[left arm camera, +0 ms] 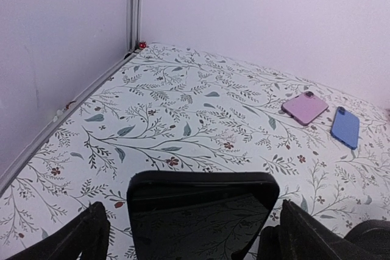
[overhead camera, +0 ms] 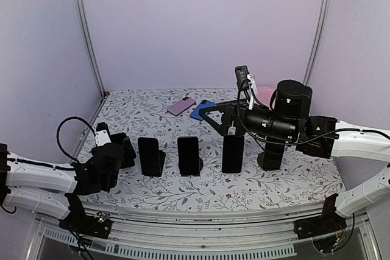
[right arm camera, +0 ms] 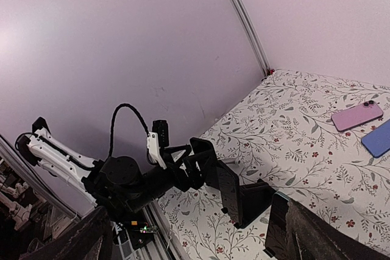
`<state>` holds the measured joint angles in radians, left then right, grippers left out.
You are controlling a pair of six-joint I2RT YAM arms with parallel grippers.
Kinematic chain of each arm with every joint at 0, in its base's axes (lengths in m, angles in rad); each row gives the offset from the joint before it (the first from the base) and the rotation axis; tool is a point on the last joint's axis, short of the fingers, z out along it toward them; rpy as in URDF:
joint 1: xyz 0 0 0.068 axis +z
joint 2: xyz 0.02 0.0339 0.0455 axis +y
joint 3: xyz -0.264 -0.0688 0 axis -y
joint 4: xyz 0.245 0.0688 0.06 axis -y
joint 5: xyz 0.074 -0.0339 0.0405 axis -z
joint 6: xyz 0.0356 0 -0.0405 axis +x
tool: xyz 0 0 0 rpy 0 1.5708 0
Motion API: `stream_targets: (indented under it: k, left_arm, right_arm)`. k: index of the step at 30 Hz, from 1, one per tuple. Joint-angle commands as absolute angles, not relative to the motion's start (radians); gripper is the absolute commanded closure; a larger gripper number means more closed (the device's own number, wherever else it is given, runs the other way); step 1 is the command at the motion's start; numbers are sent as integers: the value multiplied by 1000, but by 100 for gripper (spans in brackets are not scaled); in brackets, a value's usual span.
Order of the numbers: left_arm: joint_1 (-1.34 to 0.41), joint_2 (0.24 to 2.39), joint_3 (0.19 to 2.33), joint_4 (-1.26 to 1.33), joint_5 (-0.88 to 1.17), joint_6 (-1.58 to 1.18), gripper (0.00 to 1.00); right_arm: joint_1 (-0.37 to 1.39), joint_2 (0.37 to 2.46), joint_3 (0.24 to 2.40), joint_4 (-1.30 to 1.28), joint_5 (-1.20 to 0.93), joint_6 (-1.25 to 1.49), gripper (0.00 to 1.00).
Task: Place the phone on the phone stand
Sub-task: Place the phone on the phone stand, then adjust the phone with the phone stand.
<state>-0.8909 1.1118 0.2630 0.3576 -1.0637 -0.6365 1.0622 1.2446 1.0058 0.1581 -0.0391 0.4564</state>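
Left gripper (overhead camera: 125, 150) released: jaws spread wide to either side of the leftmost black phone (left arm camera: 201, 214), gripping nothing. That phone stands upright, leaning on its phone stand (overhead camera: 161, 164). Judgement: the stand alone carries it, but it sits crooked and still needs straightening.

Right gripper (right arm camera: 195, 208) also open and empty, raised to the right of that phone.

Pink phone (overhead camera: 181, 106) and blue phone (overhead camera: 202, 109) lie flat on the bench (overhead camera: 140, 117), well beyond it. They are likely not next.

Left arm (overhead camera: 42, 178) lies low and extended, left gripper (overhead camera: 127, 149) level with fingers spread wide; right arm (overhead camera: 359, 141) is raised and reaches leftward, right gripper (overhead camera: 214, 117) likewise fully spread.
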Motion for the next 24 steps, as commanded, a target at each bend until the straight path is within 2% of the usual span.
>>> stream_targets:
  k: [1, 10, 17, 24]
  left_arm:
    - [-887, 1050, 312, 215, -1046, -655, 3]
    - [-849, 965, 397, 19, -981, -695, 3]
    - [-801, 993, 536, -231, -892, -777, 3]
    - [-745, 1019, 619, -315, -792, -747, 3]
  right_arm:
    - [1069, 1236, 1010, 172, -34, 464, 1]
    - [1069, 1238, 1026, 151, -17, 465, 1]
    - [1068, 1243, 1030, 147, -20, 465, 1]
    - [1068, 1239, 1031, 147, -23, 466, 1]
